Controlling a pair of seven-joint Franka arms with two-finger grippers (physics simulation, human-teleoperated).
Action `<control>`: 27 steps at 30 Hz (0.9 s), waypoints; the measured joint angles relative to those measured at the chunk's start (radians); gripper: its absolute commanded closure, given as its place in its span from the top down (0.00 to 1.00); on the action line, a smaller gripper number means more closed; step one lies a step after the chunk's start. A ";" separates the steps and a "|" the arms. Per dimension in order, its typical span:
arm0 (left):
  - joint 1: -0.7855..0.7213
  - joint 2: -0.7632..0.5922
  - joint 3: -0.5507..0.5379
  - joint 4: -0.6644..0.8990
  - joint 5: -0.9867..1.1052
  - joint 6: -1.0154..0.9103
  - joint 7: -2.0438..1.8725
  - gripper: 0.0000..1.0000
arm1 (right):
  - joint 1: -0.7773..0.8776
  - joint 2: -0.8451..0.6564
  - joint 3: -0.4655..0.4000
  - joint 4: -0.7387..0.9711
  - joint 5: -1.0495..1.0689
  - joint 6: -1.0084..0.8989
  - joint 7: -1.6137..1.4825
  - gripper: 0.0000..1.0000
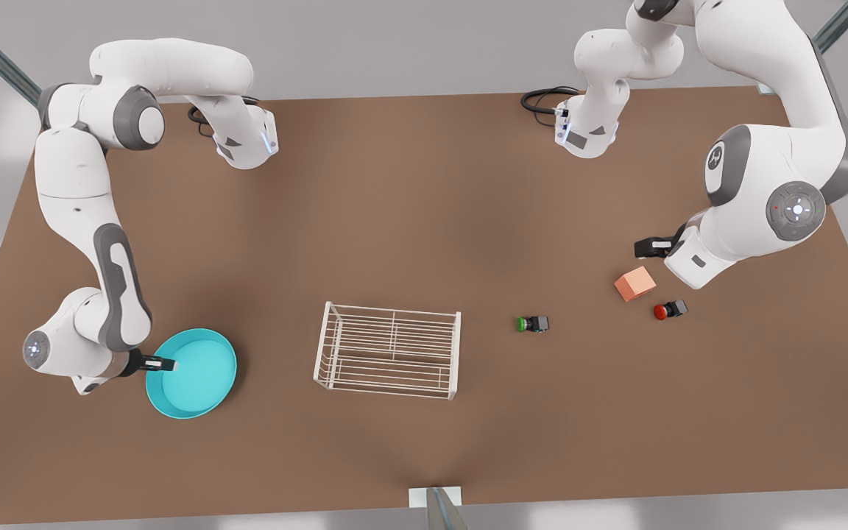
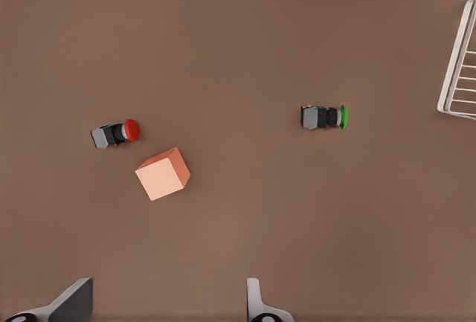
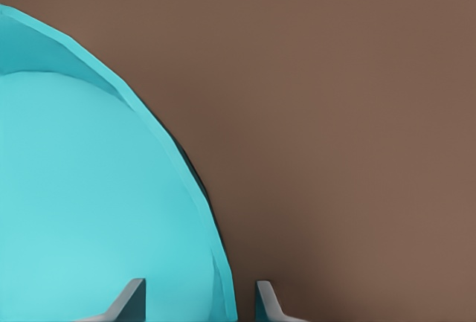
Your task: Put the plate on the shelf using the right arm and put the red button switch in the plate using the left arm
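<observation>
While plate [image 3: 89, 188] rim sits between right gripper [image 3: 199, 300] fingers.

No legible text, label, brand name or number appears on any surface. The single sign noted is a small round white emblem on the dark grey joint cover of the white robot arm [image 1: 715, 157] at the front view's right; its form cannot be read as a letter with certainty. The round dark grey end cap [image 1: 796, 209] on the same arm carries a white centre dot with small marks around it, no characters.
</observation>
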 measured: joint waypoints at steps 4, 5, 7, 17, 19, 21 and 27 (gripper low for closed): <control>0.000 0.000 0.001 0.000 0.000 0.000 0.000 1.00 | -0.002 -0.002 0.000 0.001 0.014 -0.004 -0.037 0.21; 0.001 0.000 0.001 0.000 0.000 -0.001 0.000 1.00 | -0.002 -0.002 0.001 0.002 0.008 -0.004 -0.040 0.21; 0.002 0.000 0.001 0.000 0.001 -0.001 0.000 1.00 | -0.003 -0.004 0.001 0.005 -0.004 -0.002 -0.044 0.21; 0.006 0.007 0.001 0.000 0.002 0.000 0.000 1.00 | -0.004 -0.083 0.040 0.076 0.014 -0.130 -0.080 0.21; 0.007 0.008 0.001 0.000 0.002 0.000 0.000 1.00 | -0.004 -0.121 0.077 0.087 0.051 -0.195 -0.094 0.21; 0.006 0.008 0.001 0.000 0.002 0.000 0.000 1.00 | -0.002 -0.135 0.112 0.110 0.098 -0.258 -0.115 0.21; 0.006 0.008 0.001 0.001 0.004 0.000 0.000 1.00 | 0.066 -0.131 0.296 0.256 0.221 -0.412 -0.133 0.21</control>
